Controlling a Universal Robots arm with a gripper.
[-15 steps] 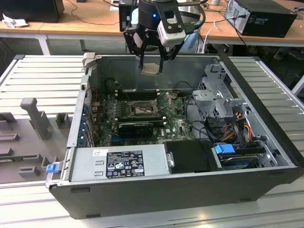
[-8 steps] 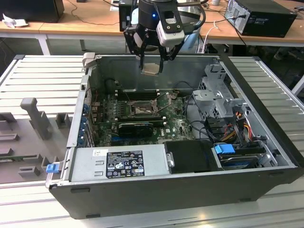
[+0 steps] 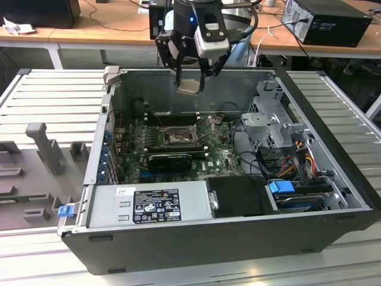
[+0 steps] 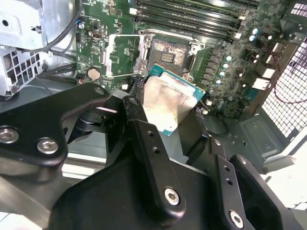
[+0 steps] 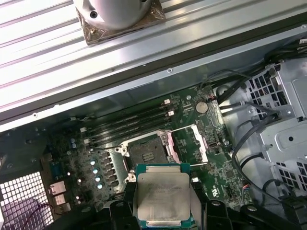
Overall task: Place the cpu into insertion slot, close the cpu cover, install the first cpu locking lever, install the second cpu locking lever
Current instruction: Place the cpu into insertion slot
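Hanging over the open computer case (image 3: pixel 178 238), the end effector (image 3: pixel 190 78) was clamped on the cpu (image 3: pixel 190 87), gripping it by two opposite edges, well above the green circuit board (image 3: pixel 221 156). In the first wrist view the insertion slot (image 5: pixel 146 152) lay bare, its dark centre showing, and the cpu cover (image 5: pixel 169 143) stood open just beside it, apart from the chip

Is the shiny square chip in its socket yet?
Out: the black gripper holds the pale metallic square cpu above the empty silver-rimmed insertion slot.
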